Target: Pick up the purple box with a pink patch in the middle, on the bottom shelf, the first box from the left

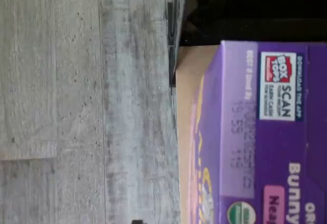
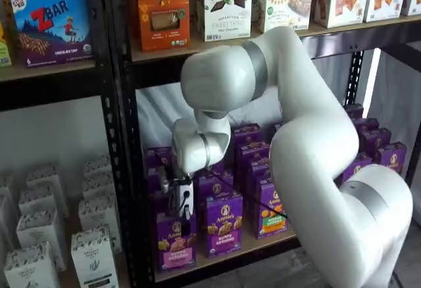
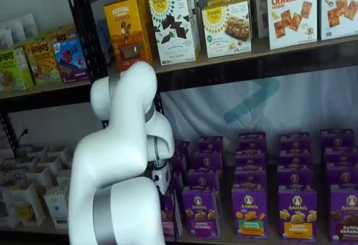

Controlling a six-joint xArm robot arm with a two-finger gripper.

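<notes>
my gripper (image 2: 181,204) hangs just in front of the purple box (image 2: 175,242), which stands upright at the front of the bottom shelf (image 2: 263,243), just beside the black upright (image 2: 129,189). jaws stand wide apart, nothing held; i judge so as to straddle it.

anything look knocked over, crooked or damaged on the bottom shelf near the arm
Nothing stands out. The purple box stands upright at the front of the bottom shelf, in line with its neighbours, and no carton looks tipped, crushed or spilled.
</notes>
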